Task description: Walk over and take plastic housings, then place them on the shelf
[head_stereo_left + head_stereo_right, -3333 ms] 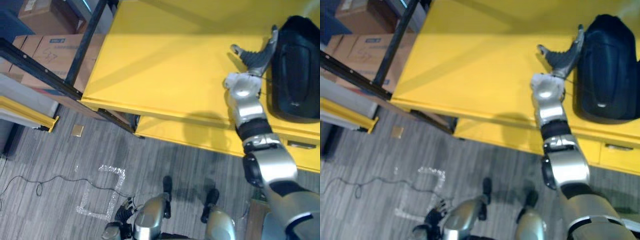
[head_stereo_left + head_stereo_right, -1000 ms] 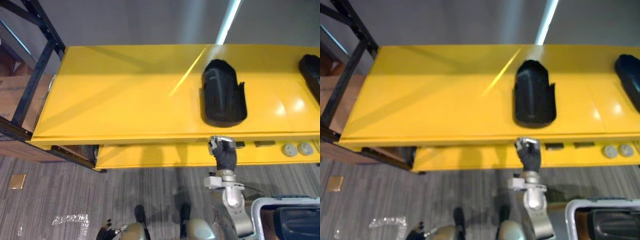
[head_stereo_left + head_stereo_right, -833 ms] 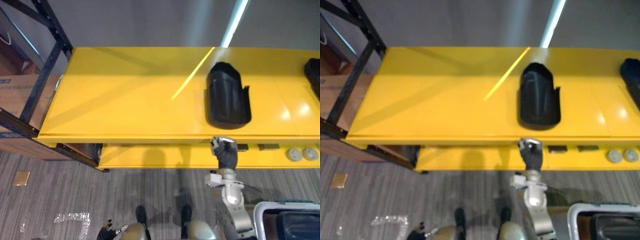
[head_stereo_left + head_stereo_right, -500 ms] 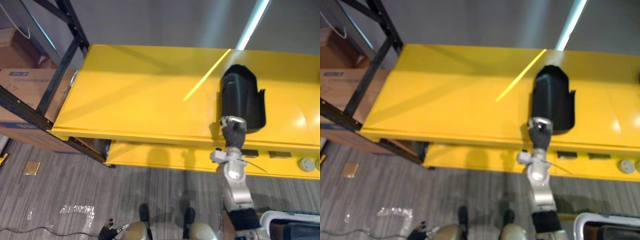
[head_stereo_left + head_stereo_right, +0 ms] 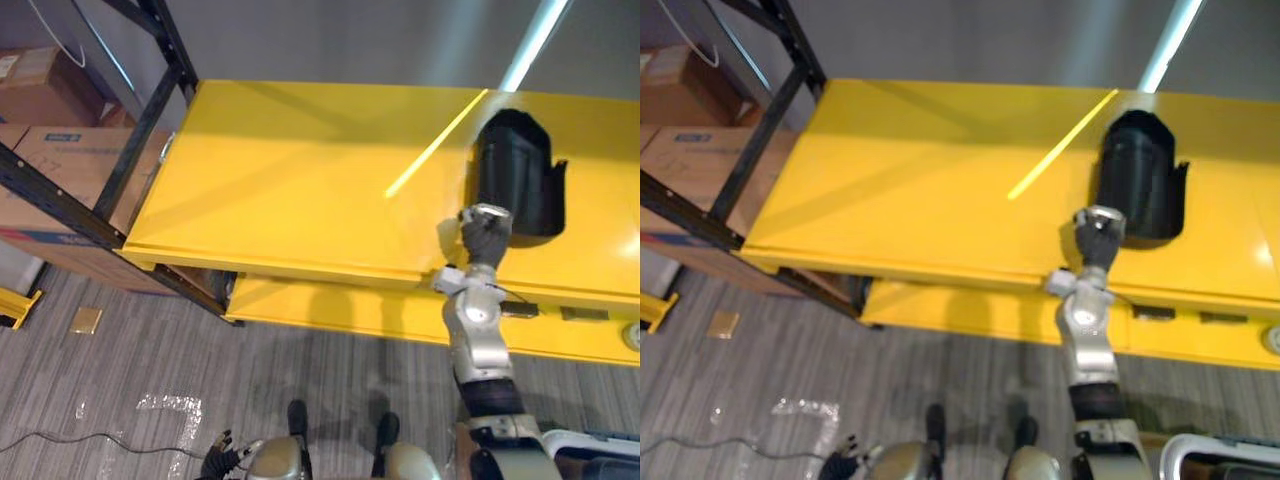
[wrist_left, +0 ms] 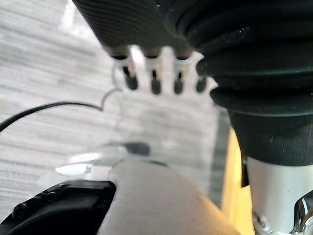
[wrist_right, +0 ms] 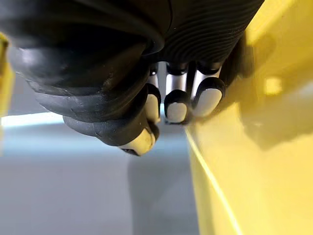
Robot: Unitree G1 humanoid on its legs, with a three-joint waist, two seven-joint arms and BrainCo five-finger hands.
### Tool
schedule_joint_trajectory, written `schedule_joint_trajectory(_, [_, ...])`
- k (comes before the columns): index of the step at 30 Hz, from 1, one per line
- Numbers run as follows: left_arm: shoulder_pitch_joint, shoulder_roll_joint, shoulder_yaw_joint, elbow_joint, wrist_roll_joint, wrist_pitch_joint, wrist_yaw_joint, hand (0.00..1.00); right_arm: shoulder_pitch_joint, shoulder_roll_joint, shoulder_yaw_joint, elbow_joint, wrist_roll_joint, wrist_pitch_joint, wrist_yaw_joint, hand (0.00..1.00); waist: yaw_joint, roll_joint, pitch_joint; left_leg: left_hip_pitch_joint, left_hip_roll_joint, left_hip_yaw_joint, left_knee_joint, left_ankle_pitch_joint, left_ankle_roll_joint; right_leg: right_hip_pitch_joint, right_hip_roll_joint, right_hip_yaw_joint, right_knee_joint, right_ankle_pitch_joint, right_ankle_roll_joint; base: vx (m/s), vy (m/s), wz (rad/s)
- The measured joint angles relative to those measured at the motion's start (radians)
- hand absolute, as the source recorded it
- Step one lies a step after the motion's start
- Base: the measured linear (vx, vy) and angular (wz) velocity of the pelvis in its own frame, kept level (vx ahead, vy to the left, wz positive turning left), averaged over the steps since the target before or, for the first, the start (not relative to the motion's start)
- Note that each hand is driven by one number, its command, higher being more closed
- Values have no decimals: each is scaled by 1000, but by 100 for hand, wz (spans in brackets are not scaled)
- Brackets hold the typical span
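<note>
Progress check: one black housing [image 5: 515, 170] lies on the yellow shelf [image 5: 300, 180], toward its right end and set back a little from the front edge. From that I judge one placement done. My right hand [image 5: 486, 240] is raised at the front edge just beside the housing, touching it, fingers [image 7: 177, 105] curled. My left hand [image 6: 154, 83] hangs low over the floor, fingers relaxed, nothing in it. There is plenty of shelf room left of the housing. What is left, as I read it: fetch more housings and set them down there. Cardboard boxes [image 5: 50, 170] sit past the shelf's left end.
</note>
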Motion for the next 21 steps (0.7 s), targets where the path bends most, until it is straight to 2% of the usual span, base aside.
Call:
schedule_joint_trajectory(6, [0, 6, 10, -2, 0, -9, 1, 0, 15, -2, -9, -69, -35, 4, -12, 100, -8, -18, 11, -9, 3, 8, 0, -2, 1, -16, -1, 13, 5, 0, -1, 6, 0, -3])
schedule_joint_trajectory(8, [0, 3, 28, -4, -1, -10, 1, 0, 23, -2, -7, -107, -36, 22, -15, 100, -7, -26, 16, -14, 5, 17, 0, -2, 1, -29, -1, 24, 12, 0, -1, -3, 3, -12])
schedule_joint_trajectory(10, [0, 4, 34, -5, -3, -11, 2, 0, 58, -2, -2, -155, -37, 58, -32, 100, -8, -32, 20, -12, 5, 25, 0, -4, 3, -31, -2, 35, 13, 0, -1, 6, 8, -11])
schedule_joint_trajectory(13, [1, 4, 34, -5, -5, -13, 8, 0, 128, -2, -2, -182, -35, 78, -53, 100, -11, -34, 21, -12, 2, 25, 0, -7, 6, -31, -4, 38, 13, -1, -2, 0, 0, 0])
schedule_joint_trajectory(21, [1, 6, 34, -9, -12, -16, 16, 0, 166, -2, -2, -182, -33, 83, -54, 100, -16, -37, 35, -12, 3, 30, 0, -10, 6, -32, -6, 45, 19, -4, -7, 0, 0, 0])
